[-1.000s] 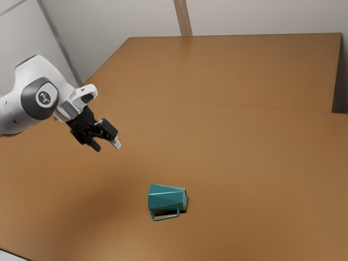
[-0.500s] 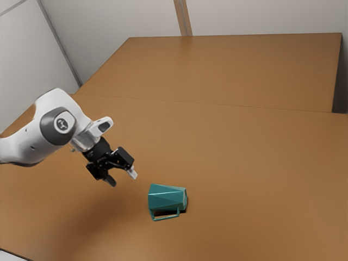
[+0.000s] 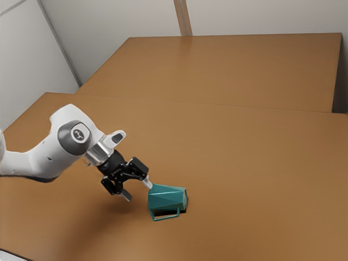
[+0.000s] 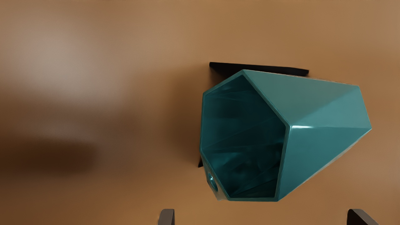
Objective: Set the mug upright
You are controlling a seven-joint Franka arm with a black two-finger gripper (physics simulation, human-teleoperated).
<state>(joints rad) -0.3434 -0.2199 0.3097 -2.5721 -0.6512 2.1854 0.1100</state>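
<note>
Here the mug (image 3: 167,199) lies just beyond the tool (image 3: 137,190).

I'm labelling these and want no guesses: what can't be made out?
- Faceted teal mug, the side it lies on: both views, hidden by its own body.
- Mug's inside: exterior view, behind its wall.
- Arm, its base: exterior view, cut off by left edge.
- Most of the gripper: wrist view, cut off by bottom edge.
</note>
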